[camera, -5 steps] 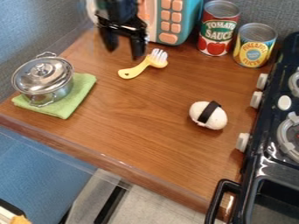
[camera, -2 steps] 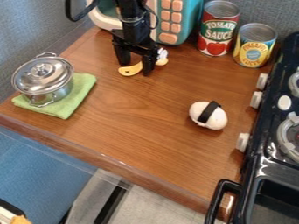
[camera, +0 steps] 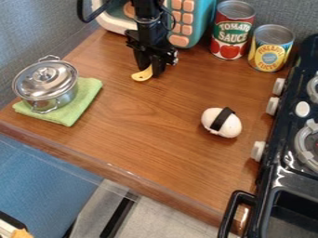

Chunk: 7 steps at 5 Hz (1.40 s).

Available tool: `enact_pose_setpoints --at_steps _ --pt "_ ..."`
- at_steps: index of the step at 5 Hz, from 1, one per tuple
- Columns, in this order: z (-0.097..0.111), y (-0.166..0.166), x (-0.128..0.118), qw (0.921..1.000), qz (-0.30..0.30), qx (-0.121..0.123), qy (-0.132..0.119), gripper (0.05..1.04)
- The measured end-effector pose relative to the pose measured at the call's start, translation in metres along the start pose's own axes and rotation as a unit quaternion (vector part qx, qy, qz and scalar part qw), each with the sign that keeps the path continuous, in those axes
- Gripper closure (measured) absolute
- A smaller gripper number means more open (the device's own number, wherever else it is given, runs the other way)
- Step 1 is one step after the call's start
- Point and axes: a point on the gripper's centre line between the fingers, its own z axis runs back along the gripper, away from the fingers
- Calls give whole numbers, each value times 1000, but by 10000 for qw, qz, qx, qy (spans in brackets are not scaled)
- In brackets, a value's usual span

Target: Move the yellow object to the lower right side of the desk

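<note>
Camera view: you have the gripper low over the upper middle of the worktop, hanging down from the top edge, just in front of the teal toy microwave. Your jaws are drawn in to a narrow gap, closed on the yellow object; its rounded handle end pokes out between them, toward the left. A pale bit shows just right of the jaws, most of its length being hidden behind them. You'll find it well apart from the lower right side of the worktop. Left side: lidded metal pot standing upright on a green cloth. Right of centre: white egg-shaped piece with a black band round its middle, lying on the bare wood. Back right, you've two cans upright near each other, the red tomato can and, nearer you, the yellow pineapple can. Right edge: black toy stove, its pale knobs facing the worktop.
</note>
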Motion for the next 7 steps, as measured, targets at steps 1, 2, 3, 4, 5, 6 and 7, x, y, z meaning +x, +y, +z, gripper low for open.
enact_pose_setpoints --at_steps 1,2,3,4,5,6,7 --pt "3 -4 -1 9998 73 -169 101 721" --pt "26 -11 -8 9992 227 -316 123 721" --pt "77 -16 -28 9989 353 -279 -158 721" --pt "96 -32 -69 9990 341 -294 -73 721" --pt "88 -59 -98 9995 57 -270 135 721" --pt "68 -86 -119 9990 -103 -208 374 721" --pt "54 -104 -127 9994 -121 -12 311 721"
